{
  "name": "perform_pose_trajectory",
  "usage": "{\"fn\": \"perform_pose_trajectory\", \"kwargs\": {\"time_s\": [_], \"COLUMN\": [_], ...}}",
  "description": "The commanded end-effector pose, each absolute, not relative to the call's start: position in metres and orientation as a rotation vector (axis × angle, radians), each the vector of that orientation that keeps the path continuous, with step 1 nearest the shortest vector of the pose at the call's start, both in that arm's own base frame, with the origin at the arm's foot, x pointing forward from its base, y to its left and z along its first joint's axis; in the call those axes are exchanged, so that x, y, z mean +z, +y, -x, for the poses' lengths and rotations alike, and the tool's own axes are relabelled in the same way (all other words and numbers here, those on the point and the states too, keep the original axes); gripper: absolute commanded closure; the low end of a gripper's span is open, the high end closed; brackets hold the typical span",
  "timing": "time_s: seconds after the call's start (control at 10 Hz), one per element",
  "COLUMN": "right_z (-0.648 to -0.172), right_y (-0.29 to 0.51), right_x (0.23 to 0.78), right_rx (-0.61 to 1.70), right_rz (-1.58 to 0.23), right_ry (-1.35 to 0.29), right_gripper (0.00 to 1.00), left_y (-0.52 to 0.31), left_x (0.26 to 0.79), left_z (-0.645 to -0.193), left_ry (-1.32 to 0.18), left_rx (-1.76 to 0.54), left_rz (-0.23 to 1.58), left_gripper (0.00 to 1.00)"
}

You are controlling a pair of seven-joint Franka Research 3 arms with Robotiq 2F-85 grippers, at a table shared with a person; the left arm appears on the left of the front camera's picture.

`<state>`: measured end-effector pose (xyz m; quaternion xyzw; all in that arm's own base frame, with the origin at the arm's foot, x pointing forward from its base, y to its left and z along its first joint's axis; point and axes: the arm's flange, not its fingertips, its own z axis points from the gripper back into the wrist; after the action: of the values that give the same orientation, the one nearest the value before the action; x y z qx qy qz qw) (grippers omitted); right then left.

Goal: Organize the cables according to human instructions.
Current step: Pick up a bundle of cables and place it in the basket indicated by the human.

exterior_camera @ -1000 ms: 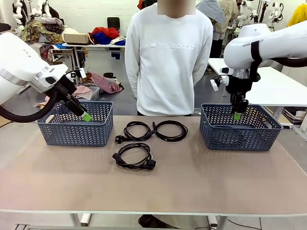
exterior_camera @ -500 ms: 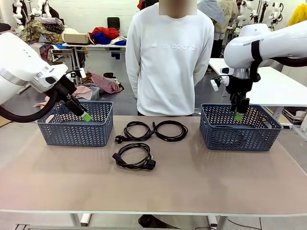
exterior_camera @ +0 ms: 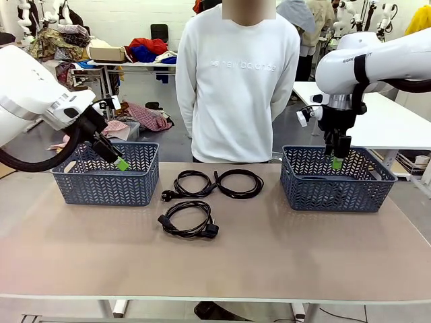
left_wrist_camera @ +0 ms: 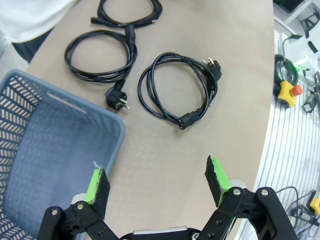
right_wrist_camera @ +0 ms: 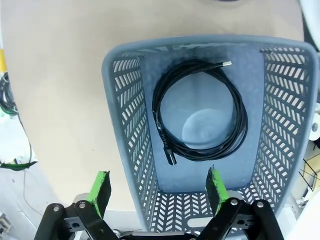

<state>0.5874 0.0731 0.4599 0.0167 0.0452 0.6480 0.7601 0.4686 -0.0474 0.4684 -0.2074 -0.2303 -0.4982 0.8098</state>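
Note:
Three coiled black cables lie on the table between the baskets: one cable (exterior_camera: 192, 182) at mid-left, a second cable (exterior_camera: 240, 182) beside it, a third cable (exterior_camera: 188, 219) nearer the front. The left wrist view looks down on the third cable (left_wrist_camera: 178, 91) and the others (left_wrist_camera: 100, 54). A coiled cable (right_wrist_camera: 199, 117) lies loose on the floor of the right basket (right_wrist_camera: 127, 145). My right gripper (exterior_camera: 336, 160) (right_wrist_camera: 158, 190) hangs open above that basket (exterior_camera: 337, 179), holding nothing. Over the left basket (exterior_camera: 104, 173) my left gripper (exterior_camera: 120, 163) (left_wrist_camera: 157, 181) stands open and empty.
A person in a white sweatshirt (exterior_camera: 236, 81) stands at the far edge, hands behind the back. The left basket (left_wrist_camera: 45, 150) has nothing in it. Bare tabletop (exterior_camera: 269, 256) stretches across the front. Another table (exterior_camera: 397, 124) stands at the right, cluttered tables at the back left.
My right gripper has risen a little above the right basket and its jaws have spread slightly wider. The left arm and the cables on the table have not moved.

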Motion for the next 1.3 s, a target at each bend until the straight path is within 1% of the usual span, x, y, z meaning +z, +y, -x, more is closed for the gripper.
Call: {"fn": "perform_pose_trajectory", "kwargs": {"time_s": [0.0, 0.1, 0.2, 0.8, 1.0, 1.2], "right_z": [-0.588, -0.587, -0.585, -0.495, -0.467, -0.448], "right_y": [0.075, 0.073, 0.078, 0.142, 0.164, 0.177], "right_x": [0.459, 0.46, 0.464, 0.495, 0.492, 0.48], "right_rx": [1.432, 1.411, 1.349, 1.152, 1.151, 1.166], "right_rz": [-0.027, -0.036, -0.064, -0.163, -0.17, -0.22], "right_ry": [0.092, 0.098, 0.054, -0.144, -0.218, -0.27], "right_gripper": [0.0, 0.0, 0.0, 0.0, 0.0, 0.0], "left_y": [-0.047, -0.047, -0.047, -0.047, -0.047, -0.047], "left_x": [0.468, 0.468, 0.468, 0.468, 0.468, 0.468], "left_z": [-0.466, -0.466, -0.466, -0.466, -0.466, -0.466], "left_ry": [-0.511, -0.511, -0.511, -0.511, -0.511, -0.511], "left_rx": [-1.064, -1.064, -1.064, -1.064, -1.064, -1.064], "left_rz": [0.466, 0.466, 0.466, 0.466, 0.466, 0.466], "left_gripper": [0.0, 0.0, 0.0, 0.0, 0.0, 0.0]}}
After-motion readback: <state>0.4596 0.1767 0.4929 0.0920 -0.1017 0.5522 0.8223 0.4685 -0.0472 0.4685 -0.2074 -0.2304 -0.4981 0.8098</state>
